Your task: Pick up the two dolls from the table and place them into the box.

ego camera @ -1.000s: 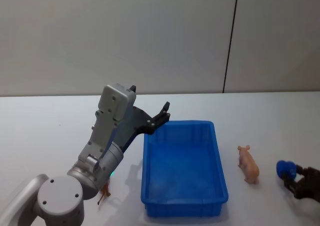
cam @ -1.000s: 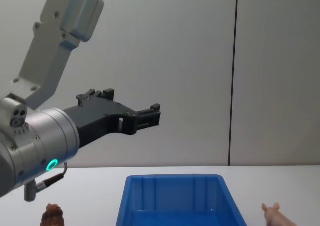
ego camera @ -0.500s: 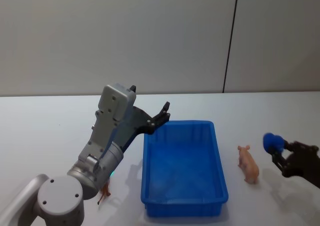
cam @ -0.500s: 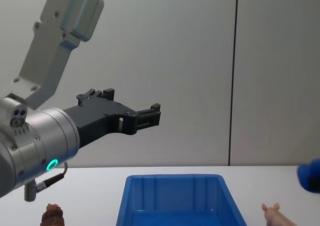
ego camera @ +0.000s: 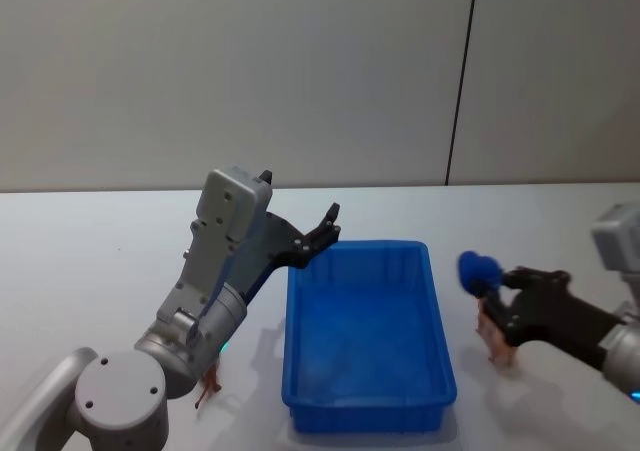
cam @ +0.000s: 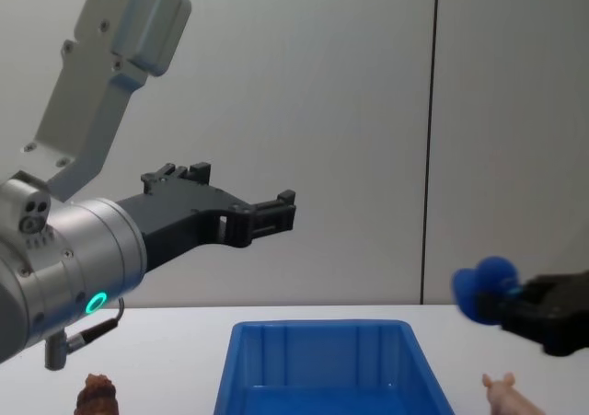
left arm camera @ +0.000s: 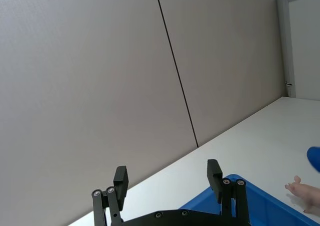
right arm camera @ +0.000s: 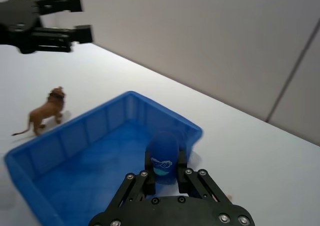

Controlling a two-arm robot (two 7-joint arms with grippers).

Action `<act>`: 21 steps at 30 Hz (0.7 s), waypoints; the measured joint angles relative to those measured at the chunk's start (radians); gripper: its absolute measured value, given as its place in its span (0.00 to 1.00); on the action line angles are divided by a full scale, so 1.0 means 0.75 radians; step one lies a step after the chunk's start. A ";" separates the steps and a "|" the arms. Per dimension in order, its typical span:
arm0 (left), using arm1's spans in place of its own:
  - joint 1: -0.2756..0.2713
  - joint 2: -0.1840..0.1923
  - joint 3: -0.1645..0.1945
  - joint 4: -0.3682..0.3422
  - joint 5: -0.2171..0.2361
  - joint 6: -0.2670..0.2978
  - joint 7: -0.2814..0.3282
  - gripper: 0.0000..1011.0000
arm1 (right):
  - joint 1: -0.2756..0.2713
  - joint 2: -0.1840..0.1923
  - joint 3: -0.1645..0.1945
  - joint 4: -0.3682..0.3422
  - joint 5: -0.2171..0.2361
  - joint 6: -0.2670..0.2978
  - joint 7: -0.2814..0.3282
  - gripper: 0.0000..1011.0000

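White table (ego camera: 90, 241): left gripper (ego camera: 333, 221) hangs raised by the box (ego camera: 365, 247), jaws spread; right gripper (ego camera: 490, 281) above pink doll (cam: 504, 393), holding a blue object.

- The left arm (ego camera: 215, 271) bends up from the shoulder, its grey forearm slanting forward and to the right.
- The left gripper (ego camera: 329, 225) hangs high in the air, its two black fingers (left arm camera: 120, 178) spread wide with nothing between them.
- The right arm (ego camera: 612, 343) reaches in low from the right.
- The right gripper (ego camera: 484, 275) points leftward, lower than the left one.
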 joint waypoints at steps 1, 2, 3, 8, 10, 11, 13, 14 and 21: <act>0.000 0.000 0.000 0.000 0.000 0.000 0.000 0.99 | 0.006 -0.007 -0.008 0.000 -0.004 0.003 0.010 0.23; 0.000 0.000 0.000 0.000 0.000 0.000 0.000 0.99 | 0.014 -0.017 -0.019 0.002 -0.012 0.010 0.029 0.22; 0.000 0.000 0.000 0.000 0.000 0.000 0.000 0.99 | 0.018 -0.023 -0.025 0.004 -0.017 0.015 0.041 0.22; 0.000 0.000 0.000 0.000 0.000 0.000 0.000 0.99 | 0.046 -0.065 -0.067 0.027 -0.051 0.041 0.102 0.19; 0.000 0.000 0.000 0.000 0.000 0.000 0.000 0.99 | 0.058 -0.082 -0.086 0.039 -0.068 0.052 0.124 0.17; 0.000 0.000 0.000 0.000 0.000 0.000 0.000 0.99 | 0.061 -0.087 -0.091 0.043 -0.071 0.053 0.128 0.17; 0.000 0.000 0.000 0.000 0.000 0.000 0.000 0.99 | 0.069 -0.099 -0.103 0.054 -0.083 0.059 0.139 0.22; 0.000 0.000 0.000 0.000 0.000 0.000 0.000 0.99 | 0.075 -0.109 -0.113 0.062 -0.092 0.064 0.147 0.27; 0.000 0.000 0.000 0.000 0.000 0.000 0.000 0.99 | 0.105 -0.150 -0.151 0.106 -0.129 0.078 0.171 0.50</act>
